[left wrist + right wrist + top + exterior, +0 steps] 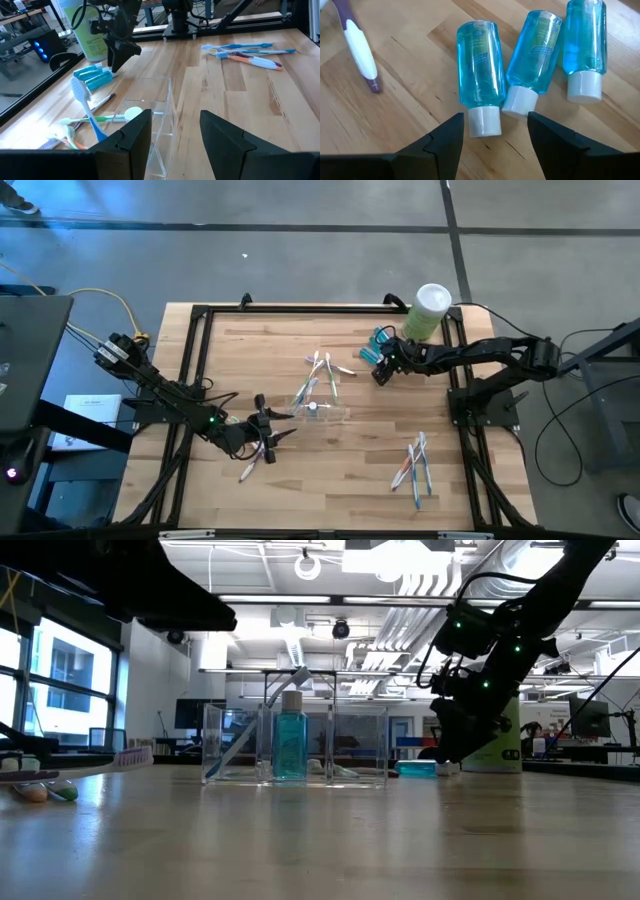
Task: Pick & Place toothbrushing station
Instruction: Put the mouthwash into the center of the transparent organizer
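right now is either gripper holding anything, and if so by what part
Nothing is held. The right gripper hangs open above the blue bottles, and the left gripper is open and empty near the clear organizer.

Near the table's [330, 480] middle, the clear station [322, 409], with one small bottle [290, 743] upright inside. Just behind it, toward the far edge, a loose cluster of toothbrushes [322, 366]. Toward the far right corner, a group of three bottles [535, 55] lying side by side, touching or nearly so, caps [484, 121] pointing the same way; the tall canister [428, 311] close behind them at the corner. At front right, another bunch of toothbrushes [415, 463], well apart from the station. At front left, a few more brushes [252, 463].
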Robot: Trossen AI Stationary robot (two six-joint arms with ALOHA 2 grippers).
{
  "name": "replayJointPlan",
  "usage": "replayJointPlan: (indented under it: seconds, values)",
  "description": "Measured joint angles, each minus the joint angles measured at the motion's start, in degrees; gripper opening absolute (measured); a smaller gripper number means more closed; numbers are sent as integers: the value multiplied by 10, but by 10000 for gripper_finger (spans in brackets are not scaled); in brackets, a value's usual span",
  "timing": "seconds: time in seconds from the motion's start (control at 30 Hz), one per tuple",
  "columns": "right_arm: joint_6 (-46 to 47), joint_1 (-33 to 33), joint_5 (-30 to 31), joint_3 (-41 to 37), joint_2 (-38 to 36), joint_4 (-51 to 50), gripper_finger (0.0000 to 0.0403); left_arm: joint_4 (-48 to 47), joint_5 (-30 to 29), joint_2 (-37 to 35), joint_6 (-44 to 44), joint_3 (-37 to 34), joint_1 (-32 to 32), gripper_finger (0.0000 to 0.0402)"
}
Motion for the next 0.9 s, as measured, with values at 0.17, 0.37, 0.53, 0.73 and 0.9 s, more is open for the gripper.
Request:
replayJointPlan:
  seconds: [0.17, 0.37, 0.53, 0.73, 0.9]
  values:
    - [6, -1, 25, 0, 0, 0, 211, -8, 0, 0, 1, 0, 0, 163]
    - [9, -1, 45, 0, 0, 0, 211, -9, 0, 0, 1, 0, 0, 163]
    - [9, -1, 45, 0, 0, 3, 211, -9, 0, 0, 0, 0, 0, 163]
    - [9, -1, 64, 0, 0, 16, 211, -9, 0, 0, 0, 0, 0, 163]
    - [10, -12, 60, 0, 0, 18, 211, -10, 0, 0, 0, 0, 0, 163]
